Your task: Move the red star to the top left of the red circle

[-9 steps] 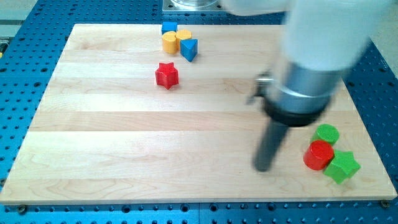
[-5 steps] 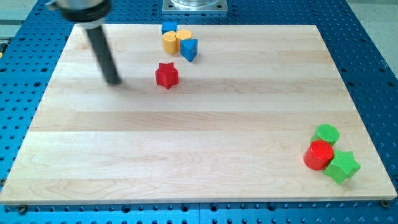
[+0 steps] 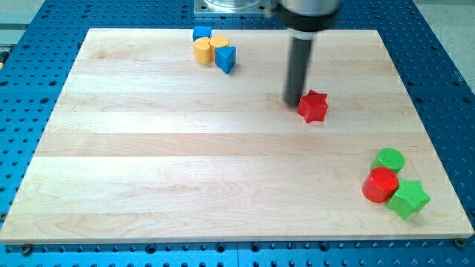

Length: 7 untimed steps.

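Note:
The red star lies on the wooden board, right of centre in the upper half. My tip stands just to its left, touching or nearly touching it. The red circle sits near the view's bottom right corner, well below and right of the star. A green circle touches it from above and a green star from its lower right.
At the view's top, left of centre, a blue block, two yellow blocks and a blue triangular block sit clustered together. Perforated blue table surrounds the board.
The red star has been pushed from the upper left-centre to the right and slightly down. My tip swept from the board's right to its far left, then right behind the star.

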Each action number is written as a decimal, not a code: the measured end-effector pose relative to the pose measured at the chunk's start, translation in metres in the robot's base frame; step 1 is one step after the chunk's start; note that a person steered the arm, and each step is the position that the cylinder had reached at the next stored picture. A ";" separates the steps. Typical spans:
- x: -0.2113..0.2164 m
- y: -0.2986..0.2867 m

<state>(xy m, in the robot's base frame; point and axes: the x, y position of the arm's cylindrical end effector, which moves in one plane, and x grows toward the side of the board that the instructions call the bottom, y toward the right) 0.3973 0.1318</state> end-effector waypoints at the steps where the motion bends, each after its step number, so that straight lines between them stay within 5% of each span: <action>1: 0.053 0.014; 2: 0.064 0.003; 3: 0.021 0.003; 4: 0.032 0.037; 6: 0.103 -0.002; 7: 0.105 -0.002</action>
